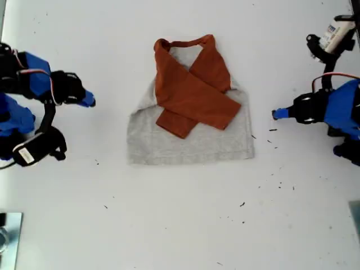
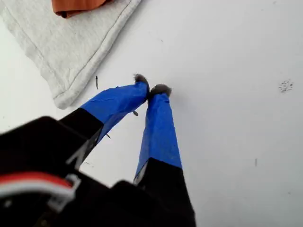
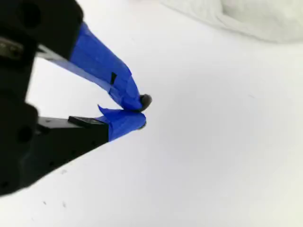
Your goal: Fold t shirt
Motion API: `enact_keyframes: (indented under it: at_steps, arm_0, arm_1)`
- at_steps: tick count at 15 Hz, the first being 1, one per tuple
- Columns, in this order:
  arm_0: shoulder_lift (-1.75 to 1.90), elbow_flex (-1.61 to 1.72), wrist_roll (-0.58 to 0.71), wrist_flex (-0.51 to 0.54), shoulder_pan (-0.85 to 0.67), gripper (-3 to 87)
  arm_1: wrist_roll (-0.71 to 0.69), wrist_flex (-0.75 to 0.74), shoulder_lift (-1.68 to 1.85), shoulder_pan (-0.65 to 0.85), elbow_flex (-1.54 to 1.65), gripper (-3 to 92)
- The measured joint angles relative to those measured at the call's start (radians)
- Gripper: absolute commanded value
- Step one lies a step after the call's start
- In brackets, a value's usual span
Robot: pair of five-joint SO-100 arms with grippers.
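Note:
The t shirt (image 1: pixel 188 140) lies flat mid-table, its grey body spread out and both rust-orange sleeves (image 1: pixel 194 93) folded over it in a cross. My first gripper (image 2: pixel 151 88) is shut with nothing in it, its blue tips just off the shirt's hem corner (image 2: pixel 64 97); in the exterior view it sits at the right (image 1: pixel 277 114). My second gripper (image 3: pixel 141 112) is shut and holds nothing, with a strip of grey cloth (image 3: pixel 255 19) some way ahead of it; it sits at the exterior view's left (image 1: pixel 90 102). The dark print is hidden.
Small dark specks (image 1: pixel 279 184) dot the white table toward the exterior view's lower right. A white, labelled tube-like part (image 1: pixel 337 32) sits by the arm at that view's top right. A metal object (image 1: pixel 8 239) shows at its bottom left edge.

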Motion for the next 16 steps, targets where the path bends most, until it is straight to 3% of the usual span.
enact_keyframes:
  at_steps: [1, 2, 3, 4, 6, 8, 9, 10, 12, 13, 16]
  arm_0:
    - [0.015, 0.034, -0.037, -0.011, 0.040, -0.3]
    - [0.034, 0.028, -0.044, -0.006, 0.043, 7.0]
    - [0.038, -0.017, -0.044, 0.025, 0.058, 26.7]
    - [0.028, -0.114, -0.040, 0.092, 0.078, 30.2]
    - [-0.087, -0.397, -0.028, 0.235, 0.160, 31.3]
    - [-0.230, -0.638, -0.032, 0.305, 0.256, 31.1]
    - [-0.284, -0.669, -0.049, 0.293, 0.307, 31.1]
    - [-0.339, -0.676, -0.066, 0.264, 0.354, 31.3]
    - [-0.468, -0.693, -0.089, 0.201, 0.422, 31.7]
    - [-0.523, -0.715, -0.091, 0.179, 0.448, 31.6]
    - [-0.580, -0.753, -0.091, 0.169, 0.468, 31.6]
  arm_1:
    - [0.018, 0.000, 0.000, -0.002, 0.000, 3.4]
    - [0.051, 0.000, 0.000, -0.009, -0.002, 11.0]
    - [0.083, 0.002, -0.014, -0.035, -0.006, 28.3]
    - [0.098, 0.018, -0.080, -0.031, -0.091, 28.6]
    - [0.089, 0.120, -0.419, -0.038, -0.457, 28.5]
    - [0.083, 0.204, -0.782, -0.080, -0.819, 11.0]
    - [0.086, 0.201, -0.900, -0.109, -0.902, 8.8]
    - [0.091, 0.175, -0.973, -0.130, -0.920, 9.3]
    - [0.092, 0.083, -1.037, -0.149, -0.920, 29.4]
    - [0.074, 0.060, -1.039, -0.147, -0.919, 33.1]
    - [0.063, 0.000, -0.940, -0.118, -0.822, 32.5]
